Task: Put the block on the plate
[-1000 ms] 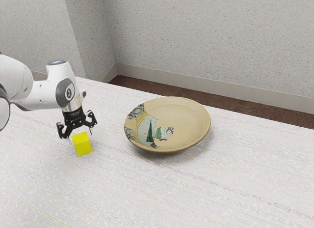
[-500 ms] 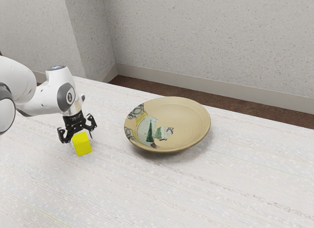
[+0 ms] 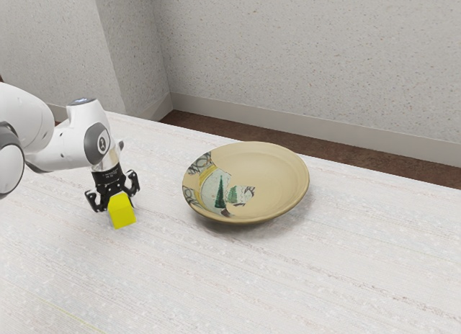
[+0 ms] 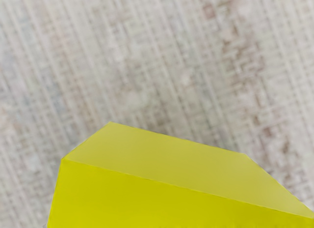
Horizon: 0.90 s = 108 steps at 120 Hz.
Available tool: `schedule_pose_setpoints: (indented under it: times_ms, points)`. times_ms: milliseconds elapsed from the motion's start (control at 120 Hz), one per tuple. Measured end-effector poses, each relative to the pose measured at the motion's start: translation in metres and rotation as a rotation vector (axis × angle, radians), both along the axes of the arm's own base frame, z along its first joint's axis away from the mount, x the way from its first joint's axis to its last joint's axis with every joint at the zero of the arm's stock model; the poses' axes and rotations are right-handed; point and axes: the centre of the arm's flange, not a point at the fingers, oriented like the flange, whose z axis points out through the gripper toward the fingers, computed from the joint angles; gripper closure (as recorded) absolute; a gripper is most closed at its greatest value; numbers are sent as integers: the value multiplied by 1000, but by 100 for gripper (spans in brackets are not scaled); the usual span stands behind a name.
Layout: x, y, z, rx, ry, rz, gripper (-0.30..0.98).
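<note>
One pale worktop (image 3: 302, 291) carries everything; streaky surface, no obvious obstacle on the straight route across. White arm (image 3: 65, 145) reaches in from the exterior view's left, bent low. Risk there, likely small: a lift that swings sideways too soon drags the load instead of raising it.

Tan plate (image 3: 270, 179), painted on one side, sits well apart from the block, toward the exterior view's right. Raised rim is the main hazard for the carry. Too low a path and the block's underside clips it, shoving the plate or knocking the block loose. Release over the sloped edge could let it slide or tip; the flatter middle is safer. Dropping from too high may bounce it.

Black fingers (image 3: 133, 183) are down at the block; cannot tell whether they are open or closed on it. Step in hand judged as grasping, so task early. Lifting before a firm hold would leave the block behind.

Yellow block (image 3: 122, 213), smallest item, is under the hand, looks to be on the worktop, not on the plate. Wrist view has its edges slanting, so it may be askew to the hand: squeezing near corners could twist it or let it slip out.
</note>
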Motion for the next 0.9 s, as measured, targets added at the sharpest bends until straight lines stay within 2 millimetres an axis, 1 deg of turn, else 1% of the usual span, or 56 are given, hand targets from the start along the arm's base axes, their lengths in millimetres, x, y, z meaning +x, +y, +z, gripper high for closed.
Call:
schedule_pose_setpoints:
  times_ms: [258,308,433,508,608,658,717,767,817,900]
  points:
    - [1,-2,6,2,-4,-6,25]
    - [1,-2,9,2,-8,-8,26]
    - [3,-4,24,4,-29,-15,27]
    - [5,-6,42,8,-54,-27,28]
    - [7,-15,69,18,-85,-61,29]
    - [11,-30,83,25,-103,-98,30]
    - [25,-56,105,38,-135,-157,31]
    - [39,-84,125,52,-163,-216,31]
    - [51,-113,140,61,-184,-272,32]
    - [68,-163,153,71,-208,-355,32]
